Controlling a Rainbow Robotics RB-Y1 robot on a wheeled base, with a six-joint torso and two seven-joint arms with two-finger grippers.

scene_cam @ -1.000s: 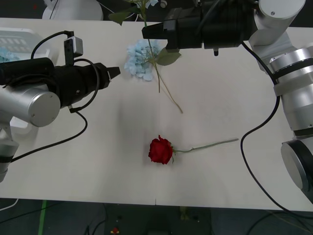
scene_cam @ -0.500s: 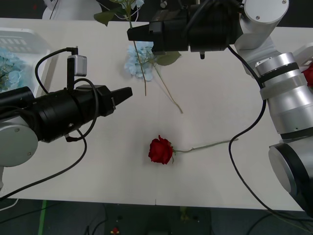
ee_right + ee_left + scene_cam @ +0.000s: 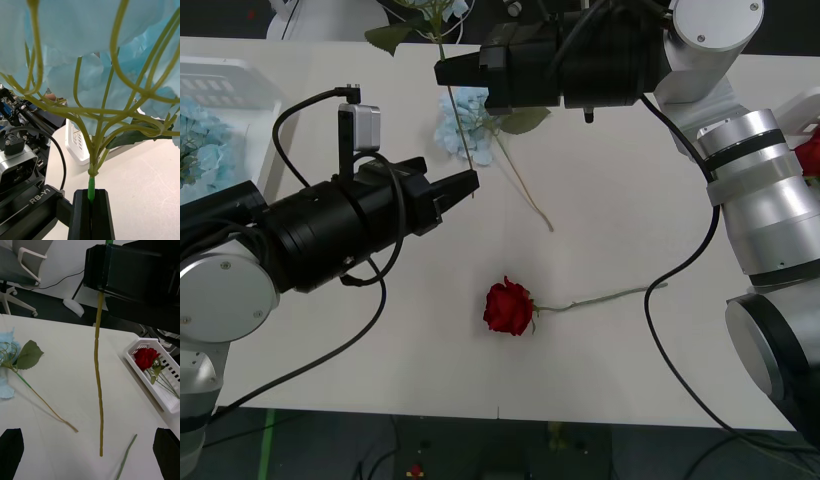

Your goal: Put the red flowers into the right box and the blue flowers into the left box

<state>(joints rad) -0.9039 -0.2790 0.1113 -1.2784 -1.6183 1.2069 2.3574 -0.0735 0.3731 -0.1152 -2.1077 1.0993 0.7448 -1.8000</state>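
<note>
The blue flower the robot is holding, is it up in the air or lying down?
Up in the air: the right pincer grips the blue flower by its stem, which dangles above the table.

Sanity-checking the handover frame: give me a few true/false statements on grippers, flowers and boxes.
1. The right gripper is shut on a blue flower's stem. True.
2. The left gripper is shut on that hanging stem. False: its fingers stand apart with the stem between them, not touching.
3. A red flower lies on the table. True.
4. The right box holds a blue flower. False: it holds a red rose.
5. One more blue flower lies on the table under the right arm. True.
6. The left box holds red flowers. False: pale blue heads lie in it.
</note>
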